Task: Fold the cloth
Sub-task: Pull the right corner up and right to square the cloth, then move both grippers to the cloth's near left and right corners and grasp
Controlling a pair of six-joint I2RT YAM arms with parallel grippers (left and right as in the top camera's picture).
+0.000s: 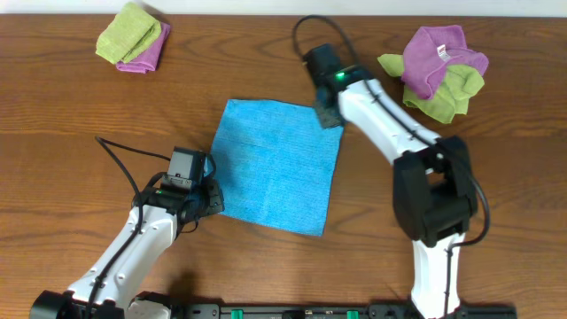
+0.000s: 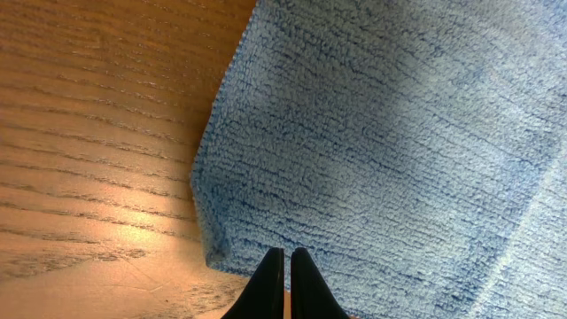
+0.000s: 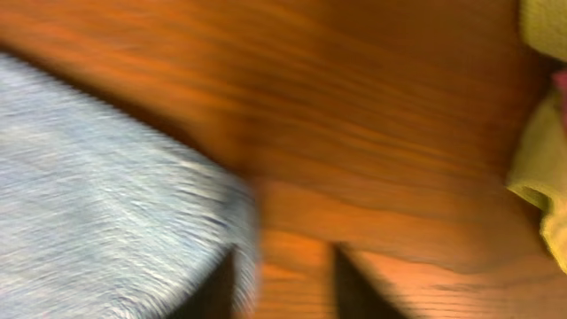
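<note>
The bright blue cloth (image 1: 279, 164) lies flat and unfolded in the middle of the wooden table. Its white tag does not show. My left gripper (image 1: 211, 200) is at the cloth's near left corner. In the left wrist view its fingertips (image 2: 285, 257) are shut together over the cloth (image 2: 381, 133) just inside that corner. I cannot tell if any fabric is pinched. My right gripper (image 1: 328, 113) is at the far right corner. In the blurred right wrist view it (image 3: 283, 266) is open, with one finger over the cloth (image 3: 97, 195) and the other over bare wood.
A lime-green and purple cloth pile (image 1: 133, 37) lies at the back left. A second purple and lime-green pile (image 1: 438, 71) lies at the back right, close to the right arm. Its green edge (image 3: 540, 177) shows in the right wrist view.
</note>
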